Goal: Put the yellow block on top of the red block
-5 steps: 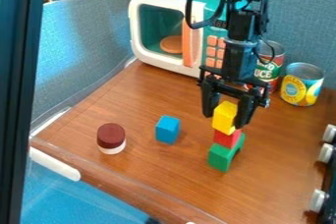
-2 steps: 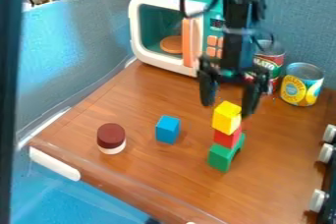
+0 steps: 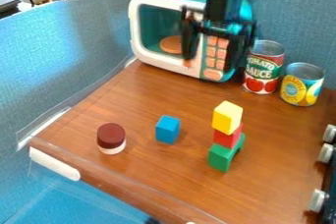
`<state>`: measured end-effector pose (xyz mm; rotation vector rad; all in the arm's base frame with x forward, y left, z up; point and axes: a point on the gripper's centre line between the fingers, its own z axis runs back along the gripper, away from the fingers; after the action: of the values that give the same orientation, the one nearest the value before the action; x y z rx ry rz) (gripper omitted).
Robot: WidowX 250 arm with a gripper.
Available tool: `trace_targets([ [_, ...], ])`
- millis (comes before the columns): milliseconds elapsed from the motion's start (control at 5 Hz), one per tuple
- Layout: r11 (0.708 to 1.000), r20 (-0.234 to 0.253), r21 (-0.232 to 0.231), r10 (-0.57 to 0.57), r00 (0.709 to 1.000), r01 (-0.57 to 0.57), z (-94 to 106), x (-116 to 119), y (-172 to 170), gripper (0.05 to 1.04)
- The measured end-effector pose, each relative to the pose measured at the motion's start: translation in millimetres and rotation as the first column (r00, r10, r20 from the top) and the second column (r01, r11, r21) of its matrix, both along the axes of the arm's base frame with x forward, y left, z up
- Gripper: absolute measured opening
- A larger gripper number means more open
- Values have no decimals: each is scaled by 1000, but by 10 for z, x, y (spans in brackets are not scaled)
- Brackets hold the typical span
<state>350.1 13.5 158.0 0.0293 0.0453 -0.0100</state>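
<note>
The yellow block (image 3: 227, 117) rests on top of the red block (image 3: 228, 138), which in turn sits on a green block (image 3: 222, 157) on the wooden surface. My gripper (image 3: 209, 67) hangs open, well above and behind the stack, in front of the toy microwave. Nothing is between its fingers, and it does not touch the blocks.
A blue block (image 3: 167, 129) and a dark red and white cylinder (image 3: 111, 138) stand left of the stack. Behind are the toy microwave (image 3: 161, 61), a tomato can (image 3: 264, 68) and a yellow-labelled can (image 3: 302, 84). Knobs (image 3: 325, 153) line the right edge.
My gripper has let go of the yellow block and moved up and back, away from the stack. The yellow block has stayed on the red one.
</note>
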Motion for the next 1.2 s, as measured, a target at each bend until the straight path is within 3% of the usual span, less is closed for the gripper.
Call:
trace_targets([
  [200, 993, 20, -117, 33, 999, -30, -206, -43, 157, 1000],
  [400, 988, 31, -119, 103, 994, -98, -493, -218, 666, 1000],
  [600, 983, 15, -123, 136, 991, -133, -501, -270, 766, 1000],
  [1000, 990, -25, -76, 117, 993, -119, -669, -228, 764, 1000],
  [1200, 996, -2, -63, 62, 998, -62, -644, -99, 616, 1000],
])
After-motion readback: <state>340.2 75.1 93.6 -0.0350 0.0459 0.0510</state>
